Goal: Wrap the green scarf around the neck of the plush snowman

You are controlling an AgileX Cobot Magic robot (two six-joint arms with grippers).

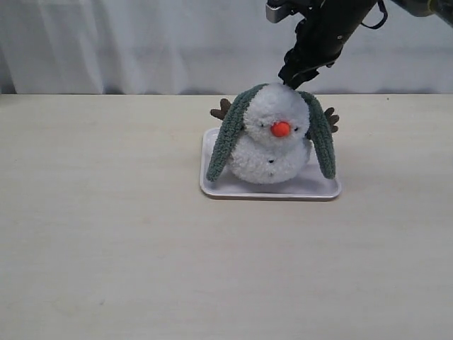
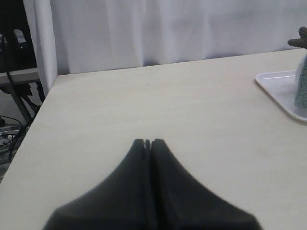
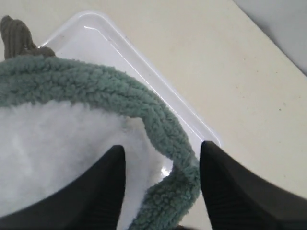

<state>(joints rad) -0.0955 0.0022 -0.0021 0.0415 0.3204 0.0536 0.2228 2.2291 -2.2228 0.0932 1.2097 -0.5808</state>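
The plush snowman [image 1: 272, 152] sits upright on a white tray [image 1: 233, 188], facing the exterior camera. The green scarf [image 1: 226, 142] lies over the top and back of its head, and one end hangs down each side to the tray. The front of the neck [image 1: 274, 140] is bare. My right gripper [image 1: 290, 76] is just behind the head. In the right wrist view it [image 3: 162, 146] is open, with the scarf [image 3: 96, 88] lying loose between the fingers over the snowman's white fluff [image 3: 48, 143]. My left gripper [image 2: 147, 141] is shut over bare table, far from the toy.
The beige table [image 1: 106, 248] stretches around the tray. A white curtain [image 1: 141, 42] hangs behind. Brown twig arms [image 1: 221, 110] stick out on both sides of the snowman. In the left wrist view the table's edge [image 2: 38, 110] and the tray's rim [image 2: 278, 86] show.
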